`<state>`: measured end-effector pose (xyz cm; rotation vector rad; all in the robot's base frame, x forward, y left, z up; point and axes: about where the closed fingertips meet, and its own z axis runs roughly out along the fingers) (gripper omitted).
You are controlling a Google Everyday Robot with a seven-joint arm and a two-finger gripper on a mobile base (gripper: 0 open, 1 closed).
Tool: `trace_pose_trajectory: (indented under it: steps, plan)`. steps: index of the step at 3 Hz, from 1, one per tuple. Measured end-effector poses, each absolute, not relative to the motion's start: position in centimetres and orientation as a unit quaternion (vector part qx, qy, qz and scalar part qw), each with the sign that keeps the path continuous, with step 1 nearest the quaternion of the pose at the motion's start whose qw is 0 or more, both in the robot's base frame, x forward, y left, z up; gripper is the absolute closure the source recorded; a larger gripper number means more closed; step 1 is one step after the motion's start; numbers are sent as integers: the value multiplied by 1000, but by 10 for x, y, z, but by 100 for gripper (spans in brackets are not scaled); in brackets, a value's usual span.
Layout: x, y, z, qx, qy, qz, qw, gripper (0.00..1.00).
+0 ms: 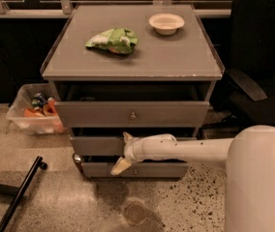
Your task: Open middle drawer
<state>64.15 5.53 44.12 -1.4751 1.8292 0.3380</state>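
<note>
The middle drawer [96,145] is the grey front between the taller top drawer [94,114] and the short bottom drawer [157,170]. Its knob is hidden behind my gripper. My gripper [123,152] is at the centre of the middle drawer's front, reached in from the right on the white arm [190,150]. One beige fingertip [127,137] points up at the drawer's top edge. The other fingertip [119,166] hangs down over the bottom drawer. The fingers stand apart, and nothing shows held between them.
A green bag [112,40] and a pale bowl [166,23] lie on the cabinet top [176,62]. A clear bin [33,112] of items stands on the floor at left. A black office chair [263,66] is at right. A black bar [19,195] lies on the floor at lower left.
</note>
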Motion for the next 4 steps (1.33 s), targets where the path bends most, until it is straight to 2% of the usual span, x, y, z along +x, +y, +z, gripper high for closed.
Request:
trace_pose_trajectory:
  steps: [3, 4]
  plan:
    - [689, 70, 413, -561, 711, 157, 393, 0]
    - [695, 71, 405, -560, 713, 165, 389, 19]
